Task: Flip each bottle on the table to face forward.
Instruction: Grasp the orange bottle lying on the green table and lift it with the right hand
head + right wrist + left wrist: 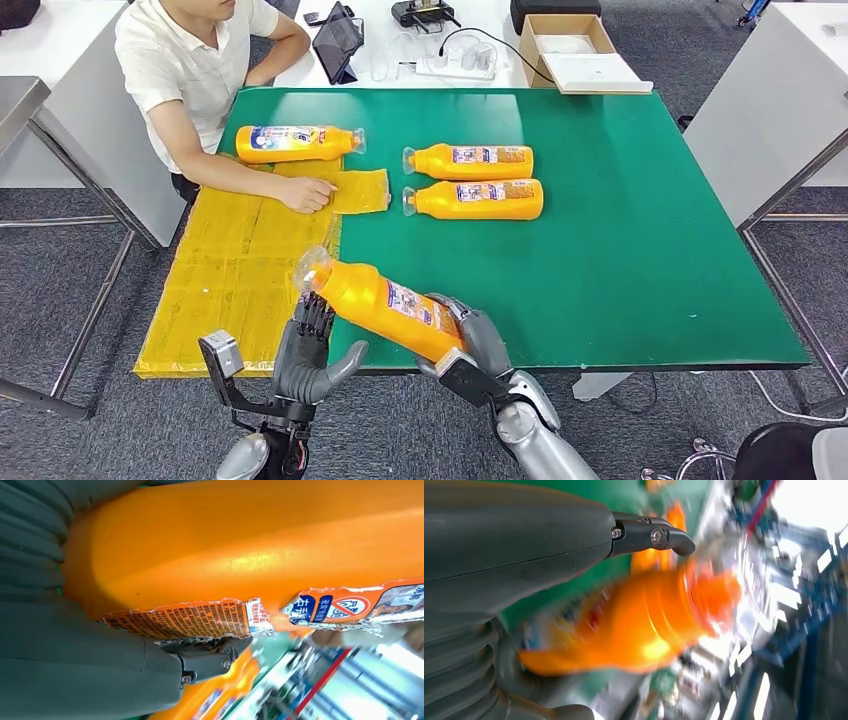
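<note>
- the orange bottle (385, 304) is up off the green table (640, 270), over its near edge, tilted, with its clear cap end raised toward the yellow mat (235, 270).
- the right hand (470, 345) is wrapped around the bottle's base end, fingers against the torn label.
- the left hand (310, 350) sits under the neck with fingers up beside it; the left wrist view is smeared, so i cannot tell whether it grips or just props.
- it looks like full, stiff plastic, fairly weighty, with a smooth, slippery skin; i'd hold the broad body, not the narrow neck or peeling label.
- three more bottles (470, 180) lie farther back, one by the seated person's hand (305, 193).
</note>
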`<state>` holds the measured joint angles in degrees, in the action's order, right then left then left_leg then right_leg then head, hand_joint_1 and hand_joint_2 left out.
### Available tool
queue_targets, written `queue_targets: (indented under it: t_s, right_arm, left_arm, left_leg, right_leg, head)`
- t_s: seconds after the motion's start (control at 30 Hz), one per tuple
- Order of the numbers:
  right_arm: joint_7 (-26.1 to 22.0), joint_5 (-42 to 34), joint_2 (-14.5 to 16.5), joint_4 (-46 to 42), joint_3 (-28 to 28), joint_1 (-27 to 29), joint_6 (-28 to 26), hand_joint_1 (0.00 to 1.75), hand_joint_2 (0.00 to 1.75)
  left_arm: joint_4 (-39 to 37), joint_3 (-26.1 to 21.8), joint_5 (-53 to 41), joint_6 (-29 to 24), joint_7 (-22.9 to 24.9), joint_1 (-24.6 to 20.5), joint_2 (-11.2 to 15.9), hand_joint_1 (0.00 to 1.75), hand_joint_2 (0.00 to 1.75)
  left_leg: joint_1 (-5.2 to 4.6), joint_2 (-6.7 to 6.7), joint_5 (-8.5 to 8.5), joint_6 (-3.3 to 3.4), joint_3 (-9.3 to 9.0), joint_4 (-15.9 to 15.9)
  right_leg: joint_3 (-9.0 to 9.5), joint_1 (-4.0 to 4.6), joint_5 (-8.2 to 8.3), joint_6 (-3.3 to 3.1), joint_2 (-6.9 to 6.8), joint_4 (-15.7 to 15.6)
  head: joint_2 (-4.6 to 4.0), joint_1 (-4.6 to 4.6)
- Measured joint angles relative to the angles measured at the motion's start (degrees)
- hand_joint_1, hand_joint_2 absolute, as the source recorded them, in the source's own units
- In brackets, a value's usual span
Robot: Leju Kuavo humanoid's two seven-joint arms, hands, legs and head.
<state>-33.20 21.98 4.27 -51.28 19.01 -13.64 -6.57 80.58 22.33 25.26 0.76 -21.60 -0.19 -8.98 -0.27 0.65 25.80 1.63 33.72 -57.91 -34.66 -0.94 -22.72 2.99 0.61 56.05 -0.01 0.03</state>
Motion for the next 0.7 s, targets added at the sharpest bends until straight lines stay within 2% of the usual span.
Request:
queue_targets:
  t_s: [0.17,0.37,0.6,0.63,0.7]
  right_arm:
    - [-4.71,-1.87,1.82,1.26,2.93,-0.09,3.65,1.75,1.75]
    - [-4.98,-2.56,2.75,2.18,6.16,-0.32,5.39,1.75,1.75]
    - [-4.98,-4.81,2.10,0.64,11.14,-0.35,6.32,1.75,1.75]
    - [-4.98,-5.33,1.89,0.04,12.12,-0.34,6.46,1.75,1.75]
    - [-4.98,-6.22,1.45,-0.90,13.61,-0.37,6.51,1.74,1.75]
  left_arm:
    - [-1.24,0.19,0.99,5.71,-0.27,-0.84,0.04,0.00,1.75]
    - [-1.74,0.42,1.26,12.03,-2.48,-1.00,0.08,0.00,1.75]
    - [-2.59,0.34,0.57,12.79,-2.22,-1.78,0.18,0.00,1.75]
    - [-2.91,0.28,0.60,12.89,-2.09,-2.05,0.17,0.20,1.75]
    - [-3.58,0.17,0.64,13.04,-1.74,-2.52,0.17,1.07,1.75]
  left_leg:
    - [0.02,-0.03,0.00,0.00,0.00,0.00]
    - [0.02,-0.02,-0.01,-0.01,0.06,0.00]
    - [-0.01,-0.03,-0.01,0.00,0.07,0.00]
    - [-0.01,-0.03,-0.01,0.00,0.06,0.00]
    - [-0.01,-0.02,-0.01,0.00,0.07,0.00]
  right_leg:
    - [-0.05,0.03,0.00,0.00,0.01,0.00]
    - [-0.09,0.01,0.00,-0.01,0.00,0.01]
    - [-0.11,-0.01,0.00,0.00,0.01,0.00]
    - [-0.11,-0.01,0.00,0.00,0.01,0.00]
    - [-0.12,-0.01,0.00,0.00,0.00,0.00]
  head:
    - [0.00,-0.01]
    - [-0.01,0.00]
    - [0.01,0.00]
    - [0.00,-0.02]
    - [0.00,-0.01]
